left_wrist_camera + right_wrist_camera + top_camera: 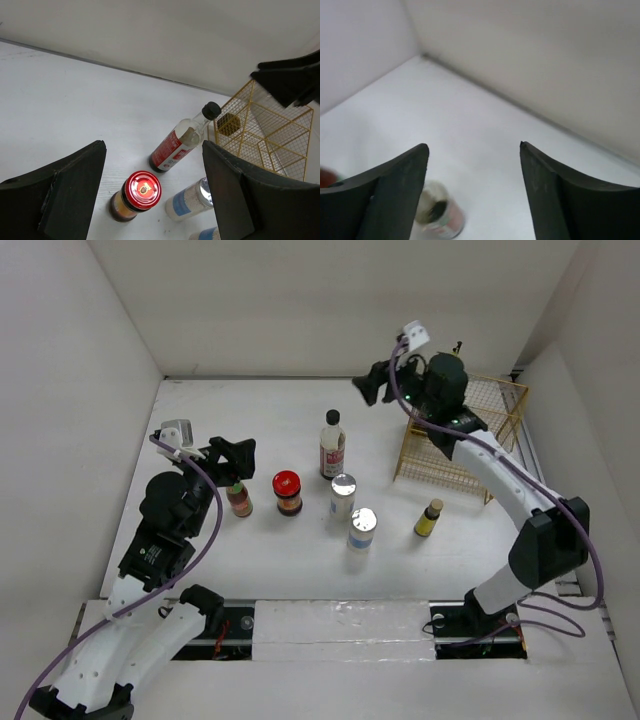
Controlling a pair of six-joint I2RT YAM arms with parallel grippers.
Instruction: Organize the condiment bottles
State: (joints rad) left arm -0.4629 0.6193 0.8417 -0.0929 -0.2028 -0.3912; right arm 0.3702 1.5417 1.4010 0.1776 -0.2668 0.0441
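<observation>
On the top camera my left gripper (240,458) sits at centre left, jaws wide apart and empty, just above the red-labelled bottle (239,499). The red-lidded jar (287,492), black-capped sauce bottle (332,445), two silver-topped cylinders (343,495) and small yellow bottle (429,518) stand across the middle. The right gripper (367,386), spread and holding nothing, is at upper centre beside the gold wire basket (510,400). The left wrist view shows jar at bottom centre and sauce bottle mid-frame. The right wrist view shows parted fingers and a blurred bottle (which one, I cannot tell) at lower left.
</observation>
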